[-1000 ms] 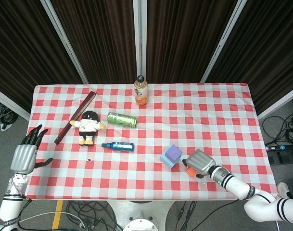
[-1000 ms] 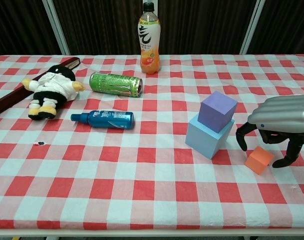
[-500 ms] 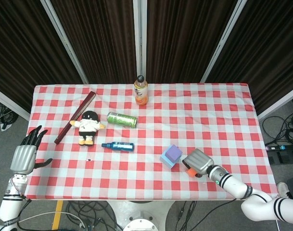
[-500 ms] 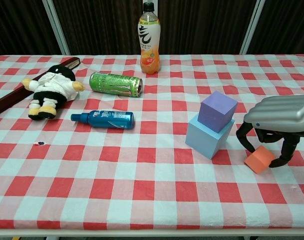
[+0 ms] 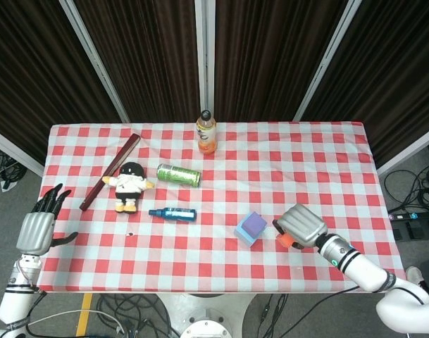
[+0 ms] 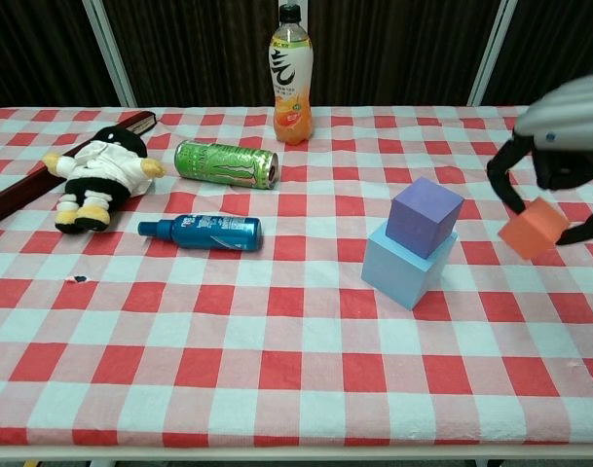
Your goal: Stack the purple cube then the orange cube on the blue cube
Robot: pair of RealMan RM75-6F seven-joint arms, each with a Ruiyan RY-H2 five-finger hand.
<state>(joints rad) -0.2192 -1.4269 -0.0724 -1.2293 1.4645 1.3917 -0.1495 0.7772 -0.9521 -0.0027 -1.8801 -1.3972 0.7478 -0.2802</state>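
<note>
**A:** So where's the orange cube (image 6: 534,227) right now?

**B:** We've got it pinched in our right hand (image 6: 559,126), fingers curled down around it, and it's up in the air, clear of the checkered tablecloth (image 6: 277,370). In the chest view it hangs off to the right of the purple cube (image 6: 425,216), about level with it, not touching. From the head view only a sliver of orange pokes out under the hand.

**A:** And the stack?

**B:** The purple cube sits on the blue cube (image 6: 405,265), a bit twisted relative to it, so the corners don't line up.

**A:** Rest of the table?

**B:** Everything else is left of the purple cube or behind it. Nearest on the left is a blue spray bottle (image 6: 201,232) lying on its side. Behind that, a green drink can (image 6: 226,162), also lying down. An orange drink bottle (image 6: 290,76) stands upright, behind and left of the purple cube. Far left there's a plush doll (image 6: 96,175) in a white shirt, with a dark red stick (image 5: 110,172) just beyond it.

**A:** Left hand?

**B:** Our left hand (image 5: 36,229) is right at the table's left edge, partly over it, holding nothing, fingers spread.
</note>
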